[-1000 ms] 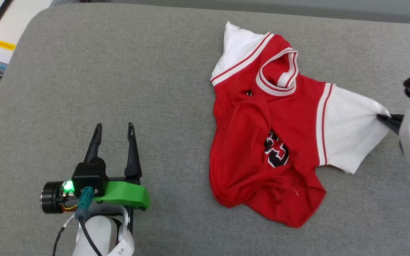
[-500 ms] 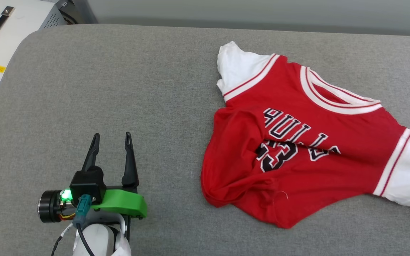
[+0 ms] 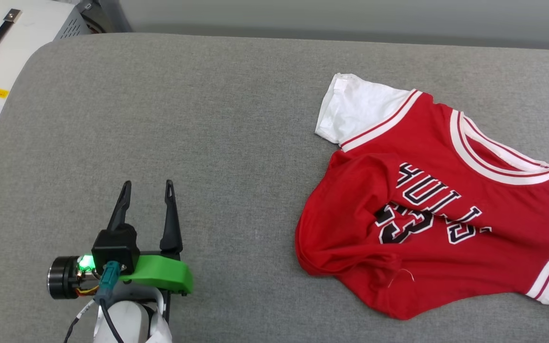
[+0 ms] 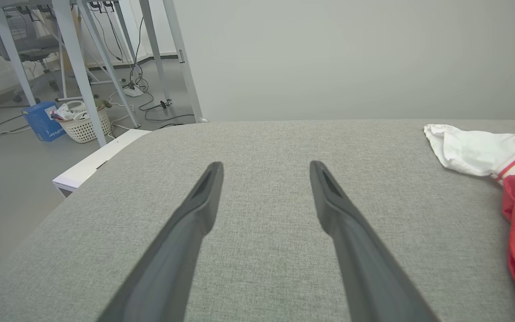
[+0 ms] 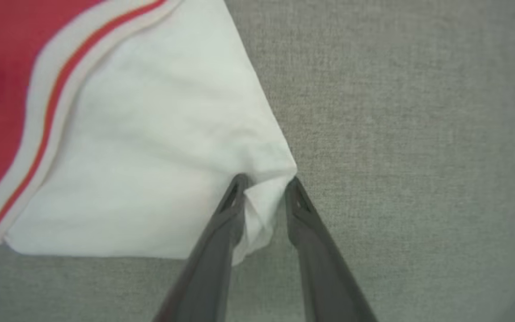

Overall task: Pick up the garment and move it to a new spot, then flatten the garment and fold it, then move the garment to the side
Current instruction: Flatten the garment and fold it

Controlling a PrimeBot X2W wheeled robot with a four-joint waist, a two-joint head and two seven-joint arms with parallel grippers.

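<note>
The garment (image 3: 427, 209) lies rumpled by the right edge of the grey padded tabletop (image 3: 208, 119), its white sleeve (image 5: 159, 156) pinched in the right tool (image 5: 264, 188), the left tool (image 3: 146, 190) spread empty near the front-left corner; relocation seems in hand, so release and flattening of the bunched hem should follow.

A: What's new with the garment (image 3: 446, 267)?
B: A second ago it lay bunched, with the chest folded in. Now it's pulled open and the lettering (image 3: 439, 205) is showing.
A: And since half a second back?
B: It slid right across the grey pad (image 3: 208, 119) — white sleeve (image 3: 360, 107) flatter.
</note>
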